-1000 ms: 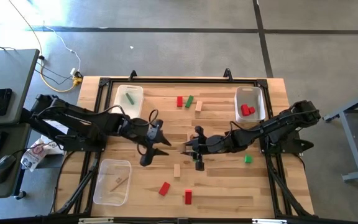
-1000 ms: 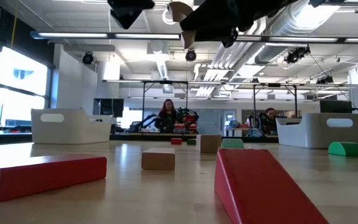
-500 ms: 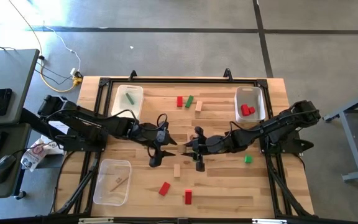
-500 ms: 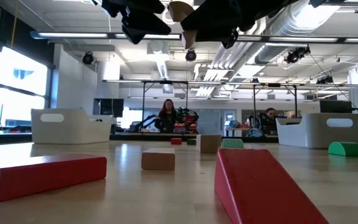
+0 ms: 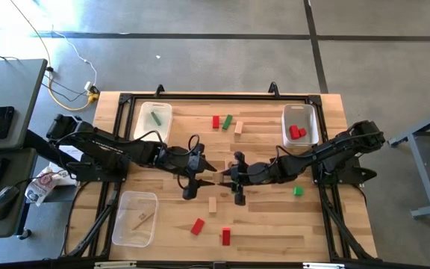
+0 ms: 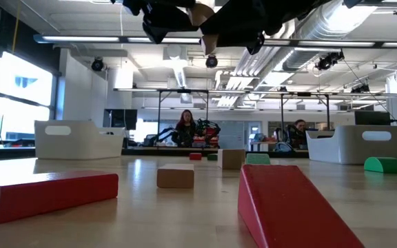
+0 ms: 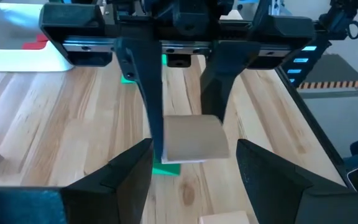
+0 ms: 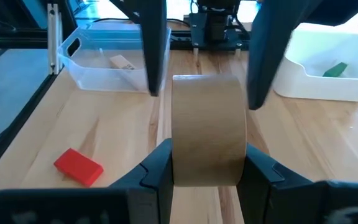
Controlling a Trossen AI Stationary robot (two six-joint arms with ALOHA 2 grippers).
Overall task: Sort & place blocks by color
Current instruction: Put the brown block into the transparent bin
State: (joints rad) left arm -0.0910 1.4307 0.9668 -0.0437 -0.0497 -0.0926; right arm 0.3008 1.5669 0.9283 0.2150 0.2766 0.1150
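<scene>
Over the table's centre, the right gripper [image 8: 207,171] is clenched on a plain wooden block [image 8: 208,127], held clear of the tabletop [image 5: 267,217]. The left gripper [image 7: 194,165] faces it with fingers spread wide, one on either side of that block and not gripping it. Loose blocks lie about the table: a red block [image 5: 197,226], a red bar [image 5: 225,237], a green block [image 5: 298,191]. Two red pieces sit in the white bin [image 5: 301,112].
</scene>
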